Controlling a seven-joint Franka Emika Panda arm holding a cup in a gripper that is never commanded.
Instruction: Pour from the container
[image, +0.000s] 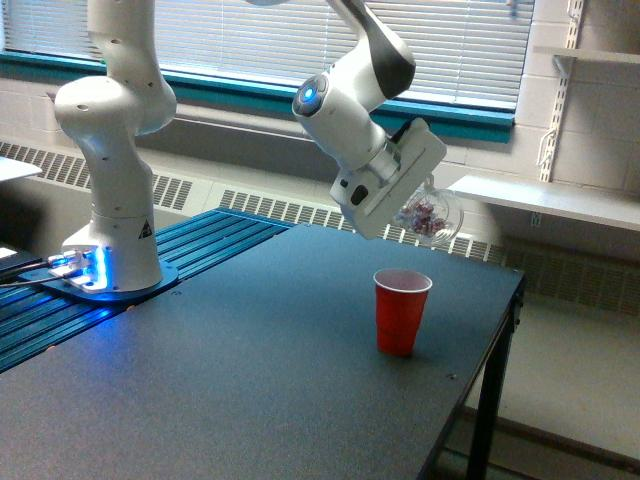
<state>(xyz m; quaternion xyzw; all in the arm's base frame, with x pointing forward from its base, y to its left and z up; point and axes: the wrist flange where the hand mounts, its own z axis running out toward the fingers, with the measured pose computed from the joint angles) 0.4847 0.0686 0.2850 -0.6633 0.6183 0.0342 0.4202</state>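
The container (430, 215), a clear rounded cup, hangs in the air above the red cup (400, 310) and a little toward the exterior view's right of it, well clear of its rim. It is tipped far over, its long axis slanting, though which end is the mouth cannot be told. Small reddish and pale bits show through its wall. The tool (415, 205) is clamped on the container. The red cup stands upright on the dark bench (250, 370), its white inside showing.
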